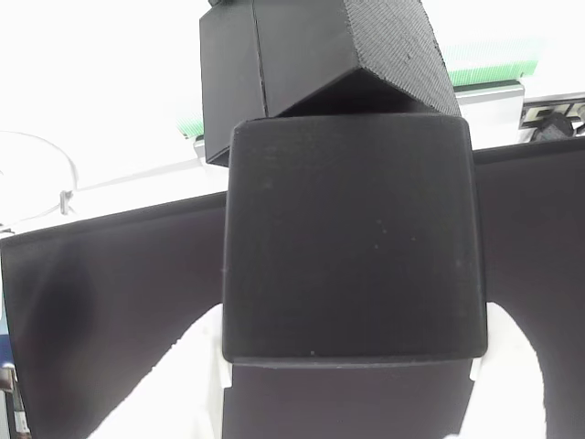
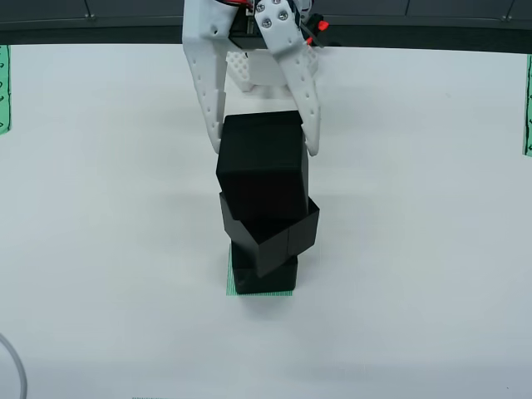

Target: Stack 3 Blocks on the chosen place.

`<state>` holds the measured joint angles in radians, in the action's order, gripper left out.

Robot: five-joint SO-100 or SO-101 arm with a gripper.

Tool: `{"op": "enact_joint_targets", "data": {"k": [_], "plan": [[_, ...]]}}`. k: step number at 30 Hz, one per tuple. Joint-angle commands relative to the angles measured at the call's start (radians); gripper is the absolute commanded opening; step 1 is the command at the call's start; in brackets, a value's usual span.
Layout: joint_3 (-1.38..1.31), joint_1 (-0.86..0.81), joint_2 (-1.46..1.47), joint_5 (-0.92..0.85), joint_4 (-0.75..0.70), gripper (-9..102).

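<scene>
Seen from above, three black blocks stand in a stack. The bottom block [image 2: 264,274] sits on the green-striped chosen place [image 2: 262,292]. On it rests the middle block [image 2: 270,235], twisted and overhanging. My gripper [image 2: 264,148] is shut on the top block [image 2: 262,162], which rests on the middle one, a white finger [image 2: 210,100] on each side. In the view that rides on the gripper, the top block [image 1: 352,238] sits between the white fingers [image 1: 178,375]. Beyond it are the twisted middle block [image 1: 366,55] with its rough face, and the striped patch [image 1: 494,59].
A big black panel [image 1: 101,302] lies behind the held block in the gripper's view and forms a dark band [image 2: 83,17] along the top of the view from above. Green strips [image 2: 3,87] mark that view's side edges. A thin cable [image 2: 12,366] curls at its lower left.
</scene>
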<state>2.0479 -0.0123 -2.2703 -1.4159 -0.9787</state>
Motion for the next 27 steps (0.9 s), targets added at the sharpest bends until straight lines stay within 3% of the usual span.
{"op": "enact_joint_targets", "data": {"k": [1,27], "plan": [[-0.084,-0.020,0.011,-0.008,-0.006,13],[-0.114,-0.031,0.028,-0.028,-0.051,13]]}}
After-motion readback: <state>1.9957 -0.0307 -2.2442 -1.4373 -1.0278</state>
